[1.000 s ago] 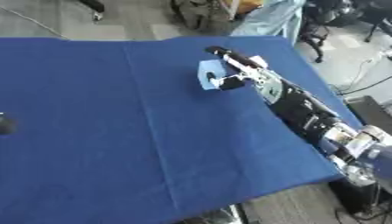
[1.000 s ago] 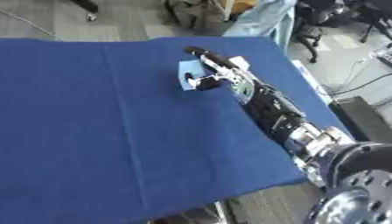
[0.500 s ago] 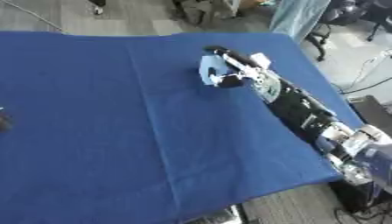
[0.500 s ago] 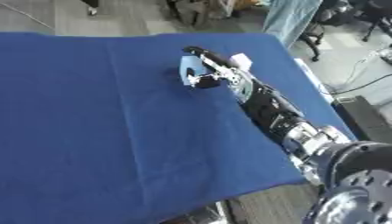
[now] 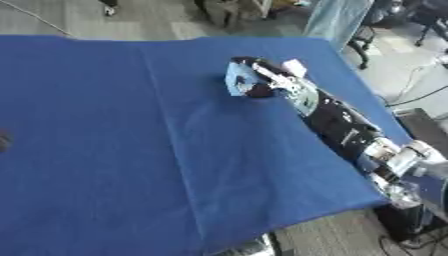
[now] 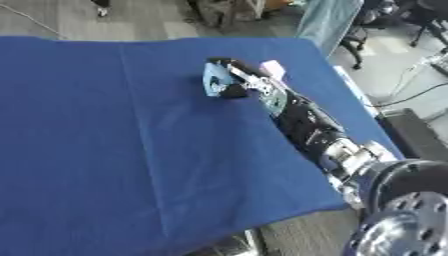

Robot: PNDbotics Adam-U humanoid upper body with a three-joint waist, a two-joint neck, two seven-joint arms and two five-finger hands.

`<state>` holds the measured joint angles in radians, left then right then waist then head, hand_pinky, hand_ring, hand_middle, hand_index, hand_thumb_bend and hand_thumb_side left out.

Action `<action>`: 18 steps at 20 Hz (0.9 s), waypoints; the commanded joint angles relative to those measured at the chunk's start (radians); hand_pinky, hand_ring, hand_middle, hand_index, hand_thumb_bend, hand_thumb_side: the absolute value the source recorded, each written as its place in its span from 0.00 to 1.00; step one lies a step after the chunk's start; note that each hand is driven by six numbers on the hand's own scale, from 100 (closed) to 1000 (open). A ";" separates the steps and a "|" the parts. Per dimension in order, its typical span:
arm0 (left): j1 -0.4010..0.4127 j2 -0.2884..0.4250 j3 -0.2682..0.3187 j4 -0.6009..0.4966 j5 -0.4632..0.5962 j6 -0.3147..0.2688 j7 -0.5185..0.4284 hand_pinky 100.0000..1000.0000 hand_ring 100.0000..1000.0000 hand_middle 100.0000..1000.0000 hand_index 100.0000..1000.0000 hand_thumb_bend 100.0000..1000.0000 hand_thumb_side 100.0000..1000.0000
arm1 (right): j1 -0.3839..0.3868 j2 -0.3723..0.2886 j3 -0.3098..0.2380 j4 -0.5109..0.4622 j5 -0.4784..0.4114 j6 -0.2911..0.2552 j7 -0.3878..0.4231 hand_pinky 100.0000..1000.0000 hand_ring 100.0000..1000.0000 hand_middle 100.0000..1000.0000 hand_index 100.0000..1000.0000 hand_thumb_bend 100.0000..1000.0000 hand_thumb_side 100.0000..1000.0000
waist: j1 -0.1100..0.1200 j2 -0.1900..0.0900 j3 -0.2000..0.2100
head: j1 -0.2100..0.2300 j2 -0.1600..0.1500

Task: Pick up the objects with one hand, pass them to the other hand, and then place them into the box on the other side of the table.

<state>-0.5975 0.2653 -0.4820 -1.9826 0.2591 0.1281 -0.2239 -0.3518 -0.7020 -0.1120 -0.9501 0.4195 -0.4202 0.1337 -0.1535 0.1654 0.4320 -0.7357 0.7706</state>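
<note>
Blue cloth [image 5: 131,150] covers the whole table, creased in a long fold running from the near edge toward the far side, left of the arm. Grey floor shows past the near right corner of the table, with cables on it.

From the lower right the right arm [image 5: 350,132] stretches out across the cloth, black with silver joints, its bulky shoulder parts filling the near corner in the right eye view. At the arm's far end the right hand [image 5: 267,80] lies over the cloth, its fingers [image 6: 229,70] curled round a small light-blue object [image 5: 236,80]. That object sits on the hand's left side, held between the fingers above and the thumb [image 5: 259,91] below, pinched rather than just touched. Whether its lower edge rests on the cloth or is lifted clear cannot be told. A small white piece [image 5: 293,66] shows just right of the hand, on its back; what it is cannot be made out.

Well to the left of the hand, at the picture's left edge, a dark shape [image 5: 3,141] shows against the cloth, too little of it to name.

Beyond the hand, past the far table edge, stand chair legs and a pale blue sheet [image 5: 337,20] hanging to the far right.
</note>
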 commanded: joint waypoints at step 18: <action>0.019 0.001 0.003 -0.017 0.002 0.005 -0.007 0.64 0.52 0.48 0.79 0.20 0.96 | 0.040 -0.018 0.014 -0.029 0.135 0.013 0.125 0.89 0.95 0.87 1.00 0.00 0.24 | 0.014 -0.031 -0.022 | -0.036 -0.001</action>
<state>-0.5698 0.2645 -0.4820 -1.9826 0.2592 0.1330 -0.2287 -0.3339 -0.7098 -0.1104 -0.9931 0.5313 -0.4102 0.2468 -0.1500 0.1433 0.4134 -0.7660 0.7715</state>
